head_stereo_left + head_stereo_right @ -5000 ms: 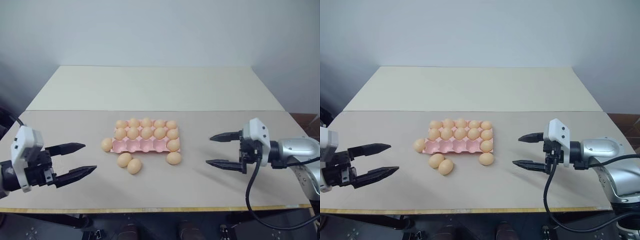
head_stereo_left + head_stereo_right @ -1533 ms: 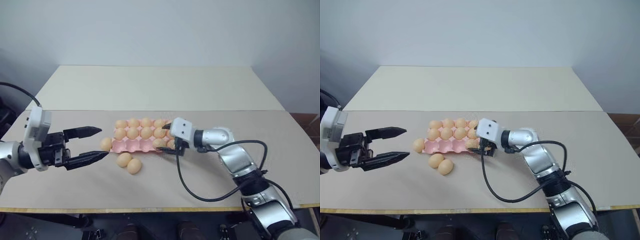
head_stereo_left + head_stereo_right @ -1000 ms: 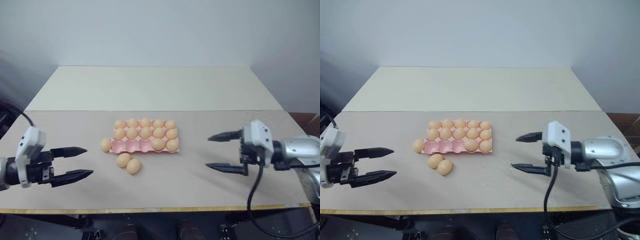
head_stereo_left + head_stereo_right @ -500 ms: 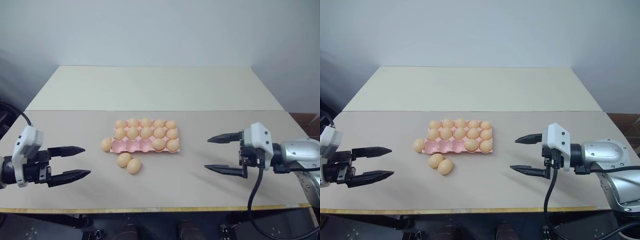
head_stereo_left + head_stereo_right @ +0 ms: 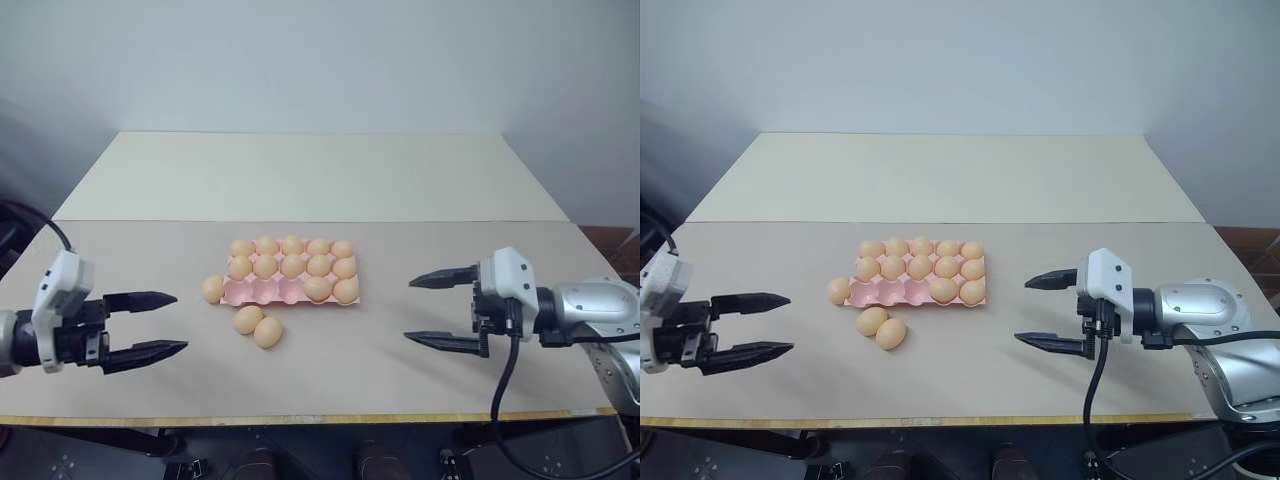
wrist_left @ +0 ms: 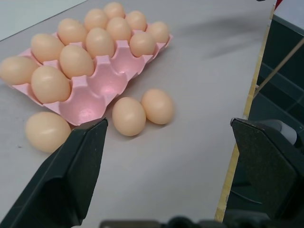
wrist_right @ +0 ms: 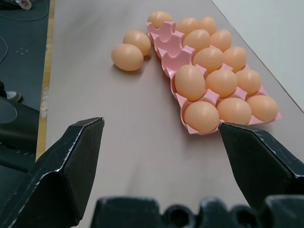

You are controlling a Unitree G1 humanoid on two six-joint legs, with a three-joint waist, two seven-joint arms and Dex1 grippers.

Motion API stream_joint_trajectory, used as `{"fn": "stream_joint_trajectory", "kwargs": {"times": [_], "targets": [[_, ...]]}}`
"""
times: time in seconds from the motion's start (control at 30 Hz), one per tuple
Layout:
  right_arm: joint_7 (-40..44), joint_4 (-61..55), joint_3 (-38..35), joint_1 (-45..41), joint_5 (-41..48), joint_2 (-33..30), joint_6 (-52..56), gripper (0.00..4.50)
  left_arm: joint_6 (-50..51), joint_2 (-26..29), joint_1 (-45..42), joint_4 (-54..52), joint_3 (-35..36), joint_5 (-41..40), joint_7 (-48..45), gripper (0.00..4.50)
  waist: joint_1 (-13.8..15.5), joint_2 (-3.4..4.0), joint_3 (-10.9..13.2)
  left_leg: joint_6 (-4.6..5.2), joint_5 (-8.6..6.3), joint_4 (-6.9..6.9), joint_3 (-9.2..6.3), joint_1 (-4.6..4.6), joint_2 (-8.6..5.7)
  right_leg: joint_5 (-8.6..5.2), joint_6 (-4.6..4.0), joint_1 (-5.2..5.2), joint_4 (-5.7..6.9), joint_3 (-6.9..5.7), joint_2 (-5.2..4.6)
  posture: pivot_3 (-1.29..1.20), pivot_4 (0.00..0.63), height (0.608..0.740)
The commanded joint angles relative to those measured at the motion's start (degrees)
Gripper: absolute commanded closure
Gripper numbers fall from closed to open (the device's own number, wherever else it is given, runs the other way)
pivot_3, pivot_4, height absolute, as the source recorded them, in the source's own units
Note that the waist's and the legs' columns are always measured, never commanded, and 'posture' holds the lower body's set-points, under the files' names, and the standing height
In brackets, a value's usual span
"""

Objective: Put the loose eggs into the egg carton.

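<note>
The pale-pink egg carton (image 5: 262, 293) lies mid-table, its two far rows full and two eggs at the right end of the near row. Three loose eggs rest on the table: one (image 5: 212, 289) against the carton's left end, two (image 5: 248, 319) (image 5: 267, 332) side by side in front of it. My left gripper (image 5: 180, 322) hovers open at the left, well short of them. Open too, my right gripper (image 5: 410, 310) hangs to the right of the carton. The left wrist view has the loose eggs (image 6: 128, 116) beyond the fingers (image 6: 71, 175).
The table's near edge (image 5: 300, 418) runs just below both grippers. A second, paler tabletop (image 5: 310, 175) extends behind the carton to the wall. Bare surface lies between each gripper and the eggs.
The right gripper carried the loose egg from the carton's right front corner into a near-row cup, then drew back to the right, open. Over the last second, both grippers barely shift.
</note>
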Motion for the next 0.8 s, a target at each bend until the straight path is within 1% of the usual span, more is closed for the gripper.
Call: {"fn": "stream_joint_trajectory", "kwargs": {"times": [0.03,0.13,0.23,0.27,0.4,0.47,0.63,0.8], "targets": [[-0.07,-1.34,0.0,-1.96,0.93,0.25,-1.39,0.04,-5.01,0.58,-4.33,-2.65,-6.96,3.33,-1.18,0.0,0.27,0.0,0.0,0.0,0.0,0.0,-0.01,0.0,0.0,0.0,0.0,0.01,0.0,-0.01,0.0,0.0,0.15,0.74],[0.16,-0.83,0.87,-2.89,0.64,0.47,-1.69,0.04,-7.83,-1.0,-11.36,-1.36,-15.76,6.66,-1.83,0.0,0.29,0.0,0.0,0.0,0.0,0.0,-0.01,-0.01,-0.01,0.0,0.0,0.01,-0.02,-0.01,0.0,0.0,0.15,0.74],[-0.04,-0.45,1.47,-3.66,0.53,0.66,-1.83,0.04,-12.18,-2.99,-18.56,2.04,-24.23,12.29,-3.48,0.0,0.48,0.0,0.0,0.0,0.0,0.03,-0.01,-0.04,-0.03,0.01,0.01,0.01,-0.02,-0.01,0.01,0.0,0.15,0.74],[-0.23,-0.59,1.55,-3.72,0.53,0.75,-1.77,0.04,-14.11,-4.51,-21.42,3.82,-27.72,14.7,-4.37,0.0,0.49,0.01,0.0,0.0,0.0,0.04,-0.02,-0.05,-0.04,0.01,0.02,0.02,-0.02,0.0,0.01,0.0,0.15,0.74],[-0.89,-1.37,1.58,-3.5,0.61,0.95,-1.47,0.04,-18.93,-8.38,-28.15,9.74,-35.68,20.08,-7.3,0.0,0.36,0.0,0.0,0.0,0.0,0.04,-0.02,-0.08,-0.05,0.01,0.02,0.0,-0.02,0.01,0.02,0.0,0.15,0.74],[-1.45,-2.02,1.16,-2.81,0.7,0.91,-1.38,0.04,-23.27,-10.15,-30.92,14.41,-39.5,23.93,-9.22,0.0,0.24,0.0,0.0,0.01,0.0,0.04,-0.03,-0.11,-0.05,0.02,0.03,-0.02,-0.02,0.01,0.02,0.0,0.15,0.74],[-2.61,-2.6,0.66,-2.28,0.86,0.75,-1.27,0.04,-28.43,-13.4,-35.16,21.94,-43.37,28.64,-10.74,0.0,0.16,0.0,0.0,0.01,0.01,0.06,-0.03,-0.08,-0.06,0.02,0.03,0.01,0.02,0.02,0.02,0.0,0.15,0.74],[-3.2,-3.91,-0.37,-0.89,1.45,0.32,-1.07,0.04,-31.11,-16.52,-37.13,25.34,-44.98,32.02,-9.72,0.0,0.3,0.0,0.0,0.01,0.01,0.08,-0.05,-0.12,-0.06,0.02,0.05,0.01,0.01,0.01,0.02,0.0,0.15,0.74]]}}
